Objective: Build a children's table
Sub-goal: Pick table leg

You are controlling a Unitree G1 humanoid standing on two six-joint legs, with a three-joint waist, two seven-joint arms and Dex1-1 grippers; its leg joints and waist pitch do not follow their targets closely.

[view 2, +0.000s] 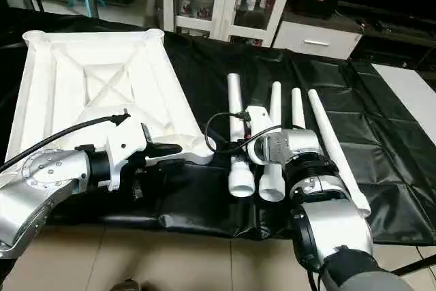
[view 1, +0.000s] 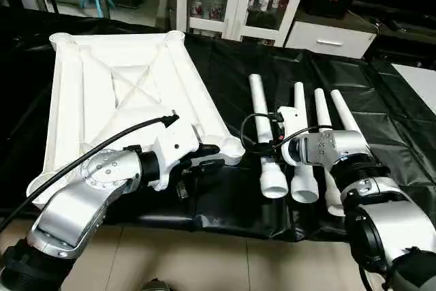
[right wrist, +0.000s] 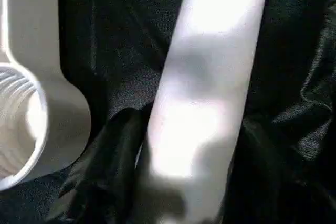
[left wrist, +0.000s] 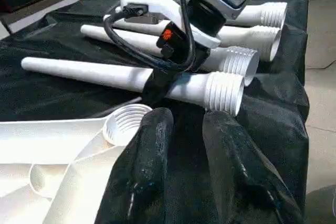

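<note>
1. The black-draped table (view 1: 225, 66) spans nearly the whole head view, and all the white parts lie on it.
2. On its left half we see the large white plastic square top (view 1: 129, 93) of the children's table, lying underside up with its X-shaped ribs showing. One round threaded corner socket (left wrist: 126, 124) sits at lower centre, at the corner nearest the legs.
3. Four long white tapered plastic tube legs (view 1: 300, 148) lie side by side right of centre, with their wide threaded ends towards the bottom of the frame.
4. Our right tool (left wrist: 157, 85) sits in the middle of the head view. Its two black fingers are pinched round the leftmost leg (view 1: 264, 141), one on each side of the tube, a little above the threaded end. The leg appears to rest on the cloth.
5. Our left tool (left wrist: 181, 150) hovers at lower centre just beside that corner socket. Its fingers are slightly spread and hold nothing.
6. We judge the step in hand to be picking the first leg, since no leg stands in any socket yet.
7. The next move calls for lifting this leg clear of its neighbours, turning the threaded end down over a socket and screwing it in, perhaps with the left tool steadying the top.
</note>
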